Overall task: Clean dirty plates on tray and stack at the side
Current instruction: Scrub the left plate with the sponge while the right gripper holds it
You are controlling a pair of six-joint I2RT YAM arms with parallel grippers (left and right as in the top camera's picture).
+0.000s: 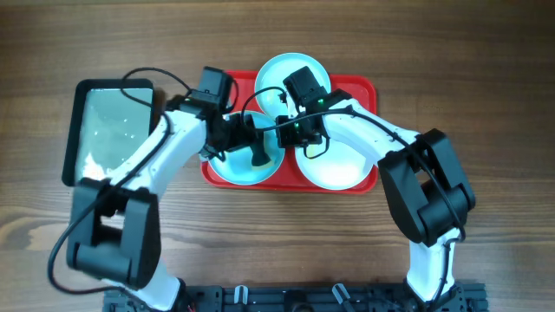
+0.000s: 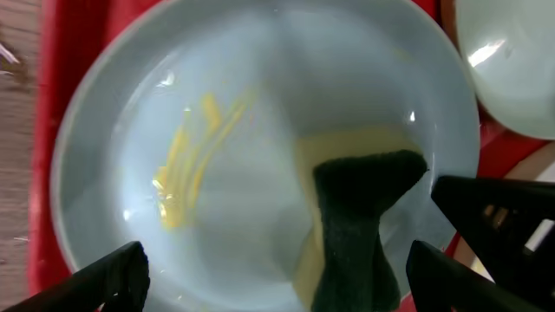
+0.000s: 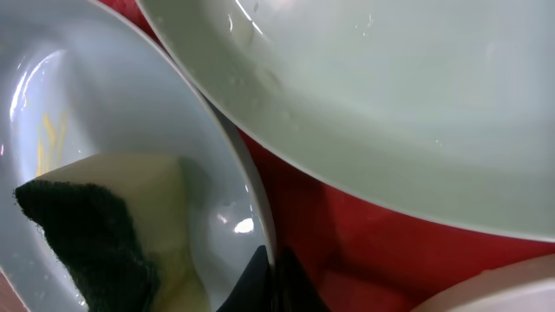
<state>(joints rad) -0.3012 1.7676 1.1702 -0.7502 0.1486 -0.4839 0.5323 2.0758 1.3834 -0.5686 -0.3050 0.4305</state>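
Observation:
The red tray (image 1: 364, 87) holds three plates: an aqua one at the back (image 1: 290, 74), an aqua one at front left (image 1: 238, 169) and a white one at front right (image 1: 338, 165). In the left wrist view the front-left plate (image 2: 260, 130) carries a yellow smear (image 2: 191, 165). A yellow sponge with a dark green face (image 2: 355, 217) lies in it. My left gripper (image 2: 277, 273) is open over this plate, its fingers on either side of the sponge's near end. My right gripper (image 3: 270, 276) is shut on this plate's rim (image 3: 251, 199), beside the sponge (image 3: 95, 225).
A dark narrow tray with greenish water (image 1: 113, 121) stands on the wooden table left of the red tray. In the right wrist view another pale plate (image 3: 390, 95) lies close beside the gripped rim, with the red tray floor (image 3: 347, 234) between them.

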